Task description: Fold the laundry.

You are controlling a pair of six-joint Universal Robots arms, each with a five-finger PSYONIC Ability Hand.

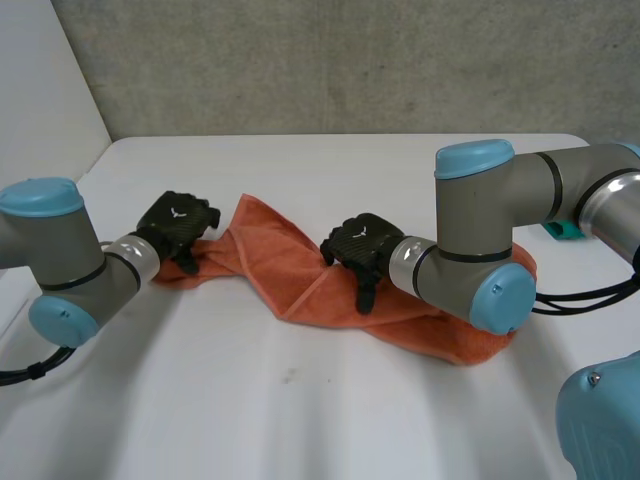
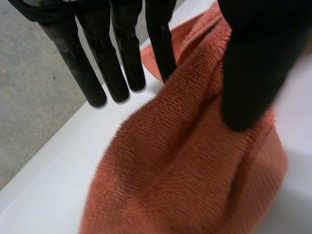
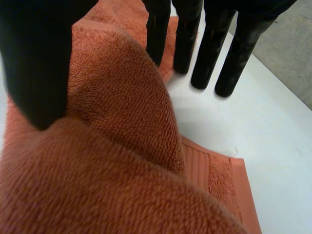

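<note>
Nearest the lens: light-blue robot casing (image 1: 600,420) at 5 o'clock of the head view. Just beyond it is the right arm (image 1: 480,240), grey joints & blue caps, reaching in from 3 o'clock. Its elbow hides part of the right end of an orange towel (image 1: 290,270). This lies rumpled & twisted across the middle of the white table (image 1: 300,400), running from abt 9 o'clock to abt 4 o'clock.

Robot's right hand (image 1: 360,243) rests on the towel's mid section, near table centre. Right wrist view: thumb (image 3: 39,58) is down on a raised fold of the cloth. The fingers (image 3: 214,53) are straight & apart from the thumb, tips at the towel's edge & over bare table; nothing pinched.

Opposite, the left arm (image 1: 60,260) comes in from 8 o'clock. Its left hand (image 1: 178,225) is on the towel's left end, at abt 9 o'clock. Left wrist view: thumb (image 2: 253,63) presses the top of a bunched ridge. The fingers (image 2: 117,63) are straight, held off the thumb, one fingertip at the cloth's edge, the rest above the table; hand not clamped.

Behind the right arm at 3 o'clock sits a teal object (image 1: 562,230), too hidden to identify. Beyond the table, a grey wall (image 1: 350,60) at 12 o'clock.
</note>
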